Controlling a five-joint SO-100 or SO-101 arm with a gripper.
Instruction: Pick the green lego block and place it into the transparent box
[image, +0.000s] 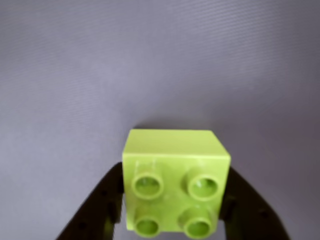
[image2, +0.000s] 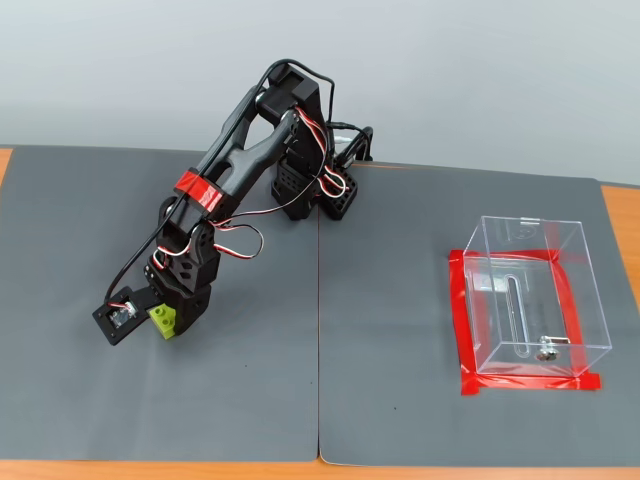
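Black end effector (image: 175, 220) fingers clamp the green lego block (image: 175, 182) on both sides.

No legible text, label, brand, number or sign was found in either view. The green lego block (image: 175, 182) bore only plain studs in the wrist view. In the fixed view, the red tape (image2: 200, 187) on the arm and the red tape (image2: 459, 322) edging the transparent box (image2: 530, 296) were unmarked.

Bare grey mat (image2: 390, 300) lies open between the tool (image2: 160, 318) and the transparent box (image2: 530, 295).
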